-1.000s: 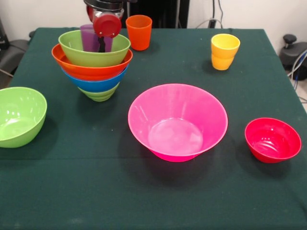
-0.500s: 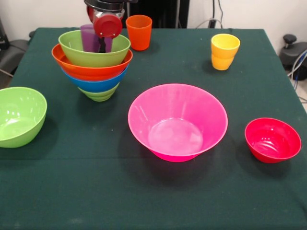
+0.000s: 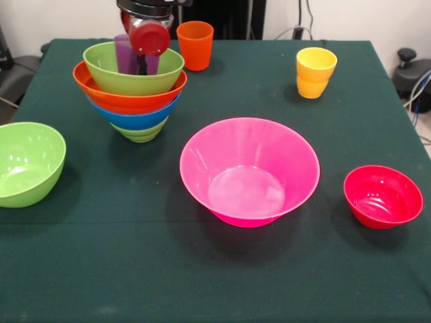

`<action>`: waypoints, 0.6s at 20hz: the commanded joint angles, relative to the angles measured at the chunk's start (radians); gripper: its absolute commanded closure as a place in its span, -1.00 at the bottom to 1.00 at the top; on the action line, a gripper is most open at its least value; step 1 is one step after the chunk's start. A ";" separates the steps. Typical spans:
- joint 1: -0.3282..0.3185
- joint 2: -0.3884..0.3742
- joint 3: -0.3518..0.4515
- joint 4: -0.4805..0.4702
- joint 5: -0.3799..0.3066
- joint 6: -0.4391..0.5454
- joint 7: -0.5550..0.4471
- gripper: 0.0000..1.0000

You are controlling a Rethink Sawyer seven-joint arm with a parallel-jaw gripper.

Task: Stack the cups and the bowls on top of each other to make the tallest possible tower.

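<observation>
The tower (image 3: 131, 91) stood at the bench's (image 3: 215, 269) far corner, purple cup (image 3: 124, 54) upright in its top green bowl (image 3: 133, 70). The hand (image 3: 143, 64) hung directly above that cup; its opening could not be told.

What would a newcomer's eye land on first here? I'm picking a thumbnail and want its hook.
Probably the large pink bowl, open side up in the middle of the dark green table. Next comes the tower at the back left: nested lime green, blue and orange bowls with a purple cup in the top one and the gripper reaching down into it. A yellow cup stands alone at the back right.
</observation>
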 commanded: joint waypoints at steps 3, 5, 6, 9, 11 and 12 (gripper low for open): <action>-0.013 0.069 0.112 -0.075 0.000 0.080 -0.004 -1.00; -0.015 0.070 0.114 -0.076 0.003 0.081 -0.003 -1.00; -0.017 0.071 0.117 -0.076 0.004 0.082 -0.004 -1.00; -0.019 0.069 0.118 -0.079 0.004 0.085 -0.005 -1.00; -0.021 0.067 0.119 -0.079 0.005 0.088 -0.005 -1.00; -0.024 0.067 0.124 -0.079 0.004 0.088 -0.008 -1.00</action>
